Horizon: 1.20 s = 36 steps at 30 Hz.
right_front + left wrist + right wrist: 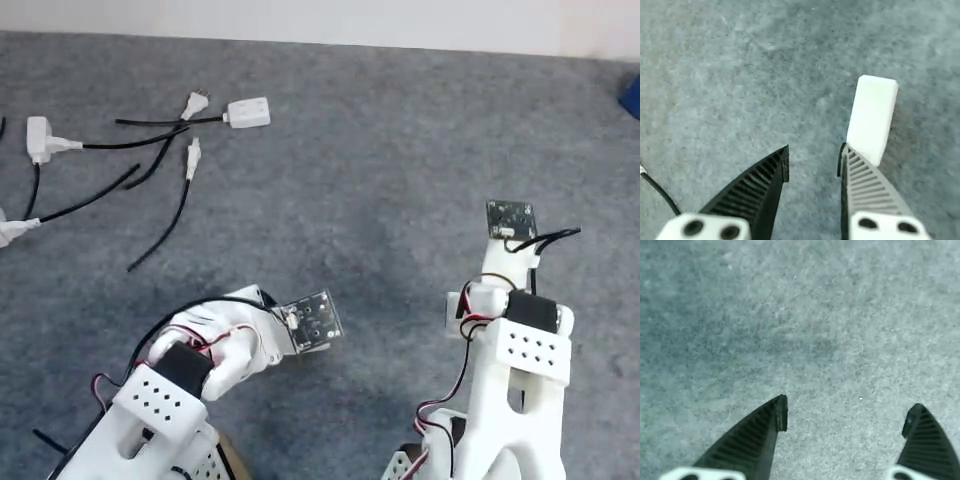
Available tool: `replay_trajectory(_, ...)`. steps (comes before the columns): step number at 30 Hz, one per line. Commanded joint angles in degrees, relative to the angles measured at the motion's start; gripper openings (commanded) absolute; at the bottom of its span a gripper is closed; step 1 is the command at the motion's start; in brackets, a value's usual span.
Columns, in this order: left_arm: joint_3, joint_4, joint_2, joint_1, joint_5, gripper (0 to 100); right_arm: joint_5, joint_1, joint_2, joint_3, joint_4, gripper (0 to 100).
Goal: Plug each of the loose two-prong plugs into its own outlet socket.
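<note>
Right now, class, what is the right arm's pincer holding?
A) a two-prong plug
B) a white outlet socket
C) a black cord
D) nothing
D: in its own wrist view the right pincer is open, its two fingers wide apart with just the grey carpet between them.
</note>
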Motion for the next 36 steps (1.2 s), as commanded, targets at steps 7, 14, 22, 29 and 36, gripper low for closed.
replay_trajectory(7,-1.8,-2.9,0.22,-0.84,0.26,17,-0.09,-0.57,-0.4,-0.31,-0.31,35.8)
replay_trajectory(14,-11.21,17.23,0.13,7.16,6.15,22,-0.09,-0.57,-0.04,-0.31,-0.66,35.8)
replay_trajectory(22,-6.81,15.47,0.22,12.97,7.82,27,-0.09,-0.66,0.04,-0.31,-0.66,35.8)
replay_trajectory(29,-2.95,8.26,0.31,5.76,2.46,27,-0.09,-0.66,-0.31,-0.22,-0.22,35.8)
replay_trajectory(36,-2.77,3.96,0.31,3.03,-0.53,27,-0.09,-0.66,-0.4,-0.22,-0.22,35.8)
